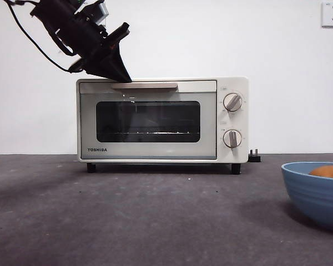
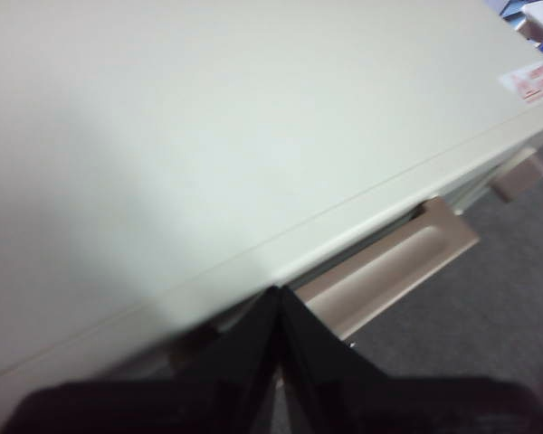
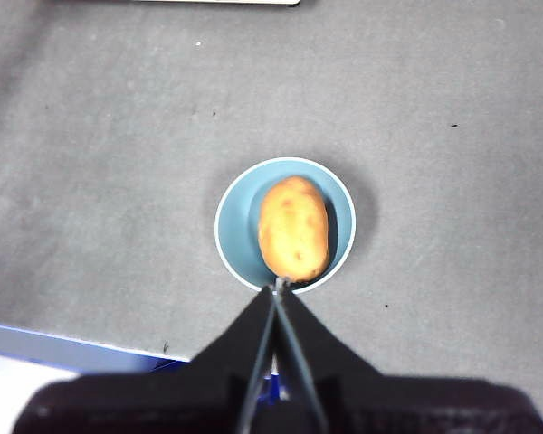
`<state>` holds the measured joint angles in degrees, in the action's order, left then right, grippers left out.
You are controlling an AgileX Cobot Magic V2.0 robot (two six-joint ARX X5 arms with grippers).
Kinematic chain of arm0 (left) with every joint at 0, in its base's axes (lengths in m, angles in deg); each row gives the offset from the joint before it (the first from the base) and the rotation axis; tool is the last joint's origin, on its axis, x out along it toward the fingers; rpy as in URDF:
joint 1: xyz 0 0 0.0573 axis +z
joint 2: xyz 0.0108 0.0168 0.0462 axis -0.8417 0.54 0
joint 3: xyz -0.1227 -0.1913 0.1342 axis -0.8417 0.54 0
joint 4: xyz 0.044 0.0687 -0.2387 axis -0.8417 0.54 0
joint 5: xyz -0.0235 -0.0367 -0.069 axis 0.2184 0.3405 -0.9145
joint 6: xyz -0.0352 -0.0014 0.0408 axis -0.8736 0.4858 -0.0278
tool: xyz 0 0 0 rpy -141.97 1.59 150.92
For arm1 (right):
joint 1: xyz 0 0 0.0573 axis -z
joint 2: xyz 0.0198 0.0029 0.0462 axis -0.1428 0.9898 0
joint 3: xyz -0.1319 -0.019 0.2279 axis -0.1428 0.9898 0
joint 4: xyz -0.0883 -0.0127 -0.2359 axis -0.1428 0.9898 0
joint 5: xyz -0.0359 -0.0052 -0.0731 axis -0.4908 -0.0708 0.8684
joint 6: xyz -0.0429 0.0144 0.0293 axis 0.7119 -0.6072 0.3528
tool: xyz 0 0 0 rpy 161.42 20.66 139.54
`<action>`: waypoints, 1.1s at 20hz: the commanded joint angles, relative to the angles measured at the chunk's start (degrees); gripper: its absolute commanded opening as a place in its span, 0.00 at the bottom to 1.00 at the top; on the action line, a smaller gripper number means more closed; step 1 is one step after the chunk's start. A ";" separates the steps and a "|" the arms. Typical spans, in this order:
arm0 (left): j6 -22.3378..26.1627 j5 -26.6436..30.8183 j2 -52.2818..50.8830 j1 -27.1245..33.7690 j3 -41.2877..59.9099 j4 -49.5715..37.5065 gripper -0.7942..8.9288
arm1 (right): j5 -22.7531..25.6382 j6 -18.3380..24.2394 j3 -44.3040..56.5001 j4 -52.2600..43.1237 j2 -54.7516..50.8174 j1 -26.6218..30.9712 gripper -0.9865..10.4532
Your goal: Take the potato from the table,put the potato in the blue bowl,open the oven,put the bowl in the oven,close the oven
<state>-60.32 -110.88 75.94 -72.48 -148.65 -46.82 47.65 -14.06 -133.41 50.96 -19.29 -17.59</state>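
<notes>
Left pincer (image 1: 124,77), jaws together, tilts down at the oven's (image 1: 155,119) top front edge above its handle (image 1: 144,85); right pincer (image 3: 278,287), jaws together, hangs above the potato (image 3: 293,227) in the bowl (image 3: 240,235).

The oven (image 1: 162,119) is cream-white with a dark glass door, a beige handle (image 1: 144,85) and black TOSHIBA lettering, the bowl (image 1: 316,191) is matte blue with faint ridges, the potato (image 3: 293,228) is orange-tan with small dark specks, and the table (image 1: 127,216) is mottled dark grey.

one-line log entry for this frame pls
stage: open oven | potato: in bowl | oven: door shut | left end effector: shut, at handle | right end effector: shut, above bowl
</notes>
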 commanded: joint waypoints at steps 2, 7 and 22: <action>1.03 0.42 1.25 -0.07 0.13 2.25 0.08 | 0.00 -0.61 0.00 -0.39 -0.15 -0.11 0.08; 4.17 1.46 1.22 -0.07 0.13 10.95 0.08 | 0.04 -2.14 0.00 0.09 -0.26 -0.11 0.08; 6.16 9.64 0.92 -5.68 4.83 17.68 0.08 | 1.86 -12.63 -0.02 2.14 -14.88 -0.11 0.09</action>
<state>-54.33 -106.14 73.25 -78.97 -145.96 -28.49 49.55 -26.13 -133.45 51.73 -33.92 -17.66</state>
